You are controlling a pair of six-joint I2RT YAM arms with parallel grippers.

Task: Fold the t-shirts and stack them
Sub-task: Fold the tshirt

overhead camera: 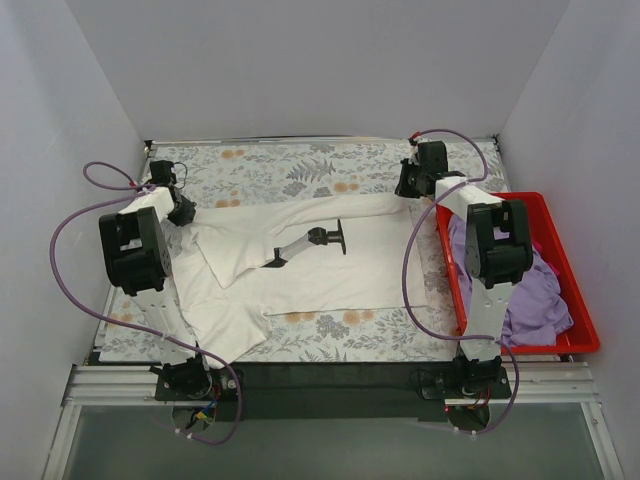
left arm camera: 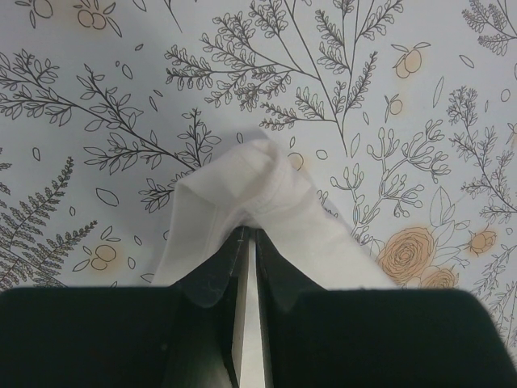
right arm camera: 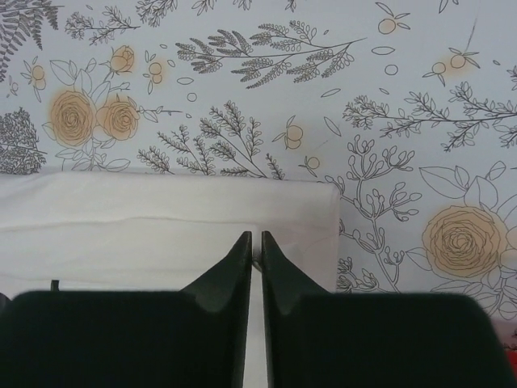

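Left gripper (left arm camera: 246, 230) has its jaws clenched on a bunched-up corner of the white t-shirt (left arm camera: 258, 194), probably so it can drag that edge over for a fold. Right gripper (right arm camera: 254, 236) jaws are pressed together at the shirt's far right corner, can't tell if cloth's between them. Shirt's spread across the desk (overhead camera: 330, 170), and the lavender t-shirt (overhead camera: 535, 300) is waiting in the red bin (overhead camera: 562, 240).

We record a white t-shirt (overhead camera: 350, 270) with a black arm graphic (overhead camera: 310, 243), a lavender t-shirt (overhead camera: 535, 300), a red bin (overhead camera: 560, 343), and a pale tablecloth (overhead camera: 280, 165) printed with grey leaves and orange blooms.
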